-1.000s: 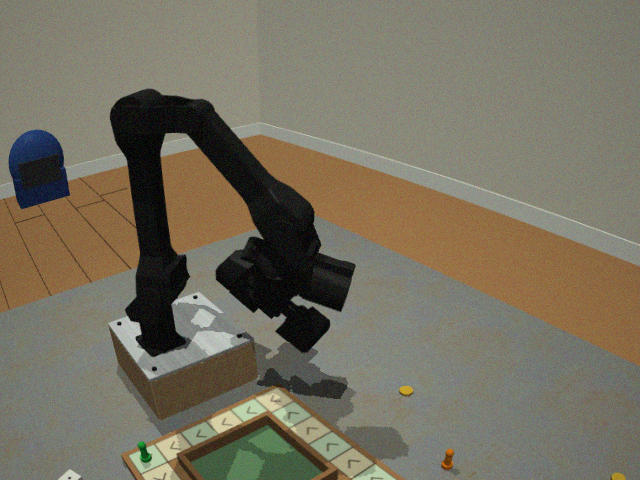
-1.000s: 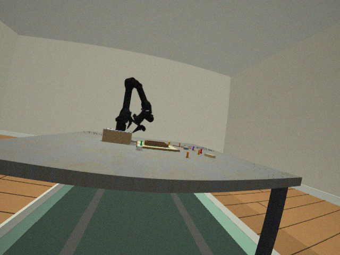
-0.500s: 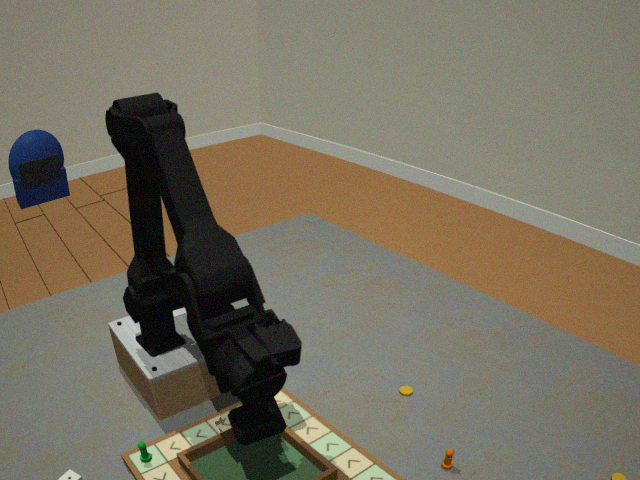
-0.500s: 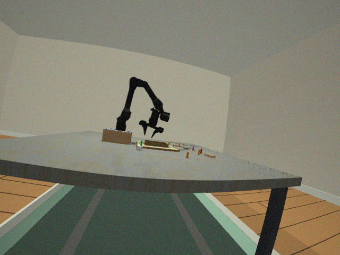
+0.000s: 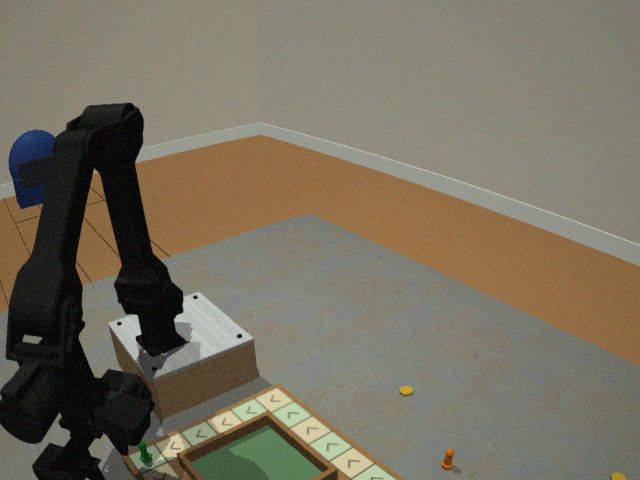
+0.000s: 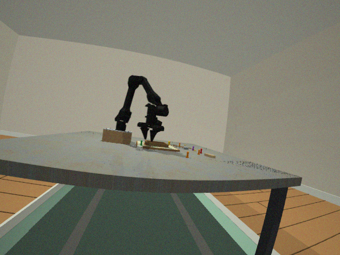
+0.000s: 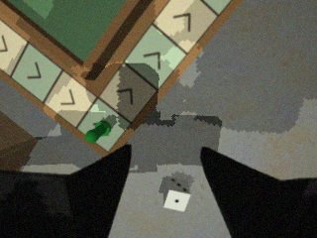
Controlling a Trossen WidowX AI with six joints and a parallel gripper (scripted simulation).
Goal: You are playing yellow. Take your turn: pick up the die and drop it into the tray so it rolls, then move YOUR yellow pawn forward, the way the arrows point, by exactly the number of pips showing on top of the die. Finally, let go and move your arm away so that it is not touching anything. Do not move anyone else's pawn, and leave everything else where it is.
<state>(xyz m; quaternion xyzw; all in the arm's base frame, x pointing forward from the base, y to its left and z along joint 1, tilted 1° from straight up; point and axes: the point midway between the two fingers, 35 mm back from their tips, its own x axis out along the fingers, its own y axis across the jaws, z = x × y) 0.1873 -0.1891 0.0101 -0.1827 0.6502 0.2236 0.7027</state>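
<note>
The gripper [image 7: 165,164] was seen partly open and empty, hung above the white die [image 7: 177,200], which lay on the grey table [image 7: 258,74] between the two dark fingers in the wrist view only. A green pawn [image 7: 97,132] was shown on the board's corner. The yellow pawn [image 6: 168,143] was visible only in the exterior view.

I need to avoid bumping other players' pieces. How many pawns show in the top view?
2. A green pawn stands on the board's track at lower left, beside the arm; an orange pawn stands off the board on the table at lower right. Others may lie outside the frame.
</note>
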